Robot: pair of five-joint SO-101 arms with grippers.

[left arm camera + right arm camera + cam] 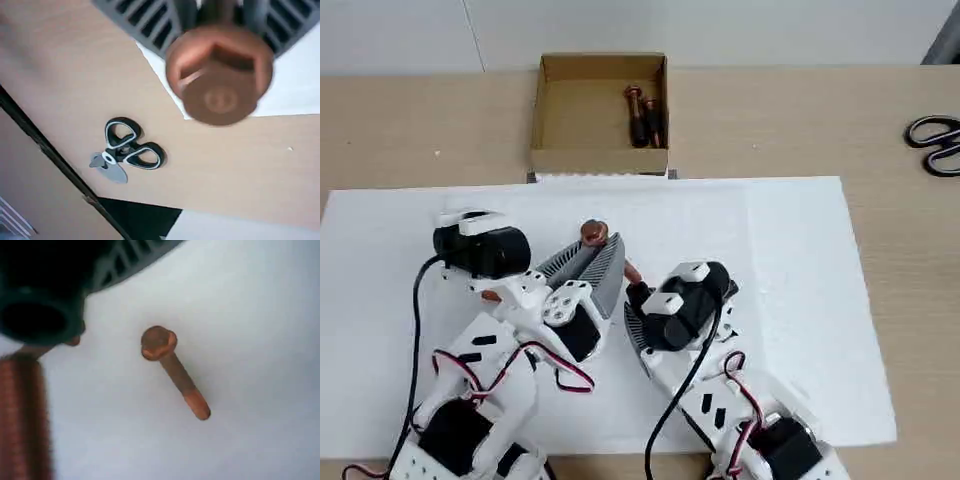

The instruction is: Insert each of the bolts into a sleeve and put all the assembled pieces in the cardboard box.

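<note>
Nearest, the left gripper [603, 250] has its fingers clamped on a copper bolt [220, 75] just under the head, with the shank pointing across at the right gripper [638, 300]. That one's fingers are closed around a dark sleeve [35, 320], whose open mouth sits just beside the bolt's threaded end. A second bolt [172, 370] lies loose on the white sheet [790, 300] below. Farther back on the tabletop [420, 120], the cardboard box [552, 110] holds assembled pieces [645, 115] near its right wall in the high view. Scissors [935, 145] lie well apart, toward the right edge.
</note>
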